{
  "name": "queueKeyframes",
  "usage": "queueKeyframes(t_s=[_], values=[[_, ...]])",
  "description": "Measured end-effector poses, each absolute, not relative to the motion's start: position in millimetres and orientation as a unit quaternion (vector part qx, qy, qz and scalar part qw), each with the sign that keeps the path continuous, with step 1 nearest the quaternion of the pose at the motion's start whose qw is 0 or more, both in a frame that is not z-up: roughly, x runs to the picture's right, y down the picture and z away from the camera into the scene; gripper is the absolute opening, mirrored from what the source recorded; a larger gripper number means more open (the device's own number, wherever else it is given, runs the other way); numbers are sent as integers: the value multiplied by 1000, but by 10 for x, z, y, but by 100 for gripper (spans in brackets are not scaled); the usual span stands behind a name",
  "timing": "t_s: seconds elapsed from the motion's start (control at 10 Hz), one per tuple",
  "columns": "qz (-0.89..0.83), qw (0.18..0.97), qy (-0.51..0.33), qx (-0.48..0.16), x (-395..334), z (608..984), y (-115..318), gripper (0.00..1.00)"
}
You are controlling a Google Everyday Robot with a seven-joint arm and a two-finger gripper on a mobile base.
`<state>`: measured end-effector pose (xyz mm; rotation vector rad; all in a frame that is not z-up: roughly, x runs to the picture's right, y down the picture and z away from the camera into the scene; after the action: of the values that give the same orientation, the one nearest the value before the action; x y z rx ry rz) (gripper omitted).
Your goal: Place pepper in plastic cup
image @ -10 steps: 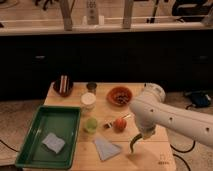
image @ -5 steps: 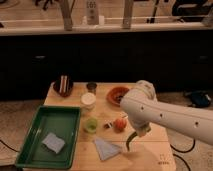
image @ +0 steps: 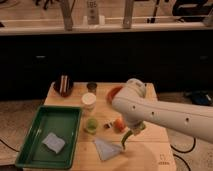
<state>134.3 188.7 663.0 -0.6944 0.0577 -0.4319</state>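
The gripper [image: 131,132] points down over the wooden table [image: 150,150], pinching the pepper [image: 124,141], which dangles beneath it. The white arm [image: 165,115] reaches in from the right. The plastic cup [image: 91,125] stands apart, past the orange fruit [image: 119,124], beside the green tray [image: 30,150].

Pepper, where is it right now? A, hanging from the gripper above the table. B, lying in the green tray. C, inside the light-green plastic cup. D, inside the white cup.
A: the pepper dangles from the shut gripper over the table, just short of the orange fruit and well apart from the plastic cup.
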Motion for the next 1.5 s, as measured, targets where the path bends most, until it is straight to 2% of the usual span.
queueKeyframes(t_s=[1.5], values=[[-273,908,13,-319,574,6760,1680,3]])
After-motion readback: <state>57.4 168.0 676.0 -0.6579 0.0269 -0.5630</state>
